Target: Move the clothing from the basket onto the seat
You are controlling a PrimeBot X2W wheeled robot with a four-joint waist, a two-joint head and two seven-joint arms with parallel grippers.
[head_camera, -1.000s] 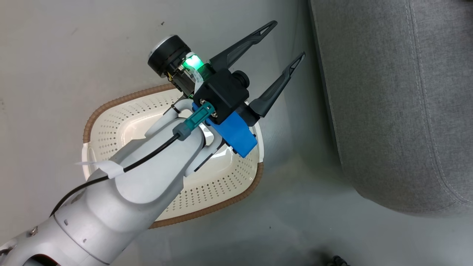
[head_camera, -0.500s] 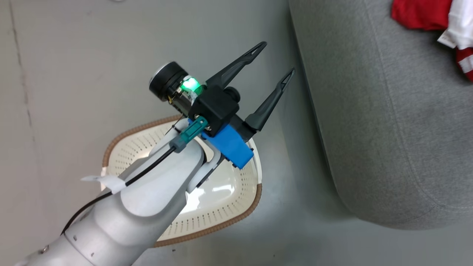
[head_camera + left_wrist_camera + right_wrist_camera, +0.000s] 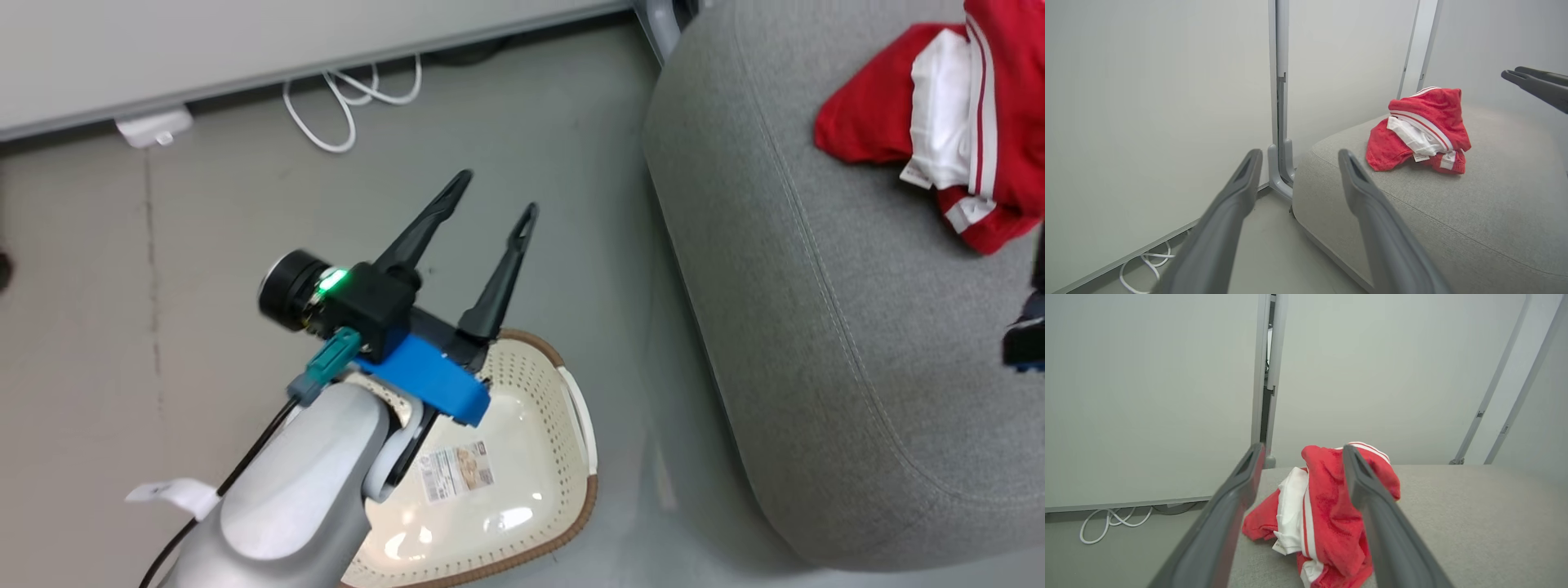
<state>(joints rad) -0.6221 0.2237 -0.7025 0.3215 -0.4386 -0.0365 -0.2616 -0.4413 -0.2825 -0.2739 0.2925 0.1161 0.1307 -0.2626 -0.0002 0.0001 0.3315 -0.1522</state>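
Observation:
The red and white clothing (image 3: 971,122) lies in a crumpled heap on the light-grey seat (image 3: 816,343), at the upper right of the head view. The cream basket (image 3: 571,392) stands on the floor left of the seat, its labelled bottom bare. My left gripper (image 3: 495,193) hangs open over the basket's far rim, nothing between its fingers (image 3: 1241,192). My right gripper (image 3: 1302,448) is open above the seat, its fingers (image 3: 1237,486) apart on either side of the clothing (image 3: 1331,514) and not pinching it. The left wrist view has the clothing (image 3: 1421,134) and the right gripper (image 3: 1511,71).
White cables (image 3: 351,106) and a white adapter (image 3: 155,126) lie on the grey floor along the wall's foot. A grey metal post (image 3: 1280,122) rises at the seat's far corner. A dark part of my right arm (image 3: 1024,343) crosses the head view's right edge.
The head camera has swung up and over, bringing the wall, the cables and the clothing on the seat into sight. My left gripper stays open above the basket.

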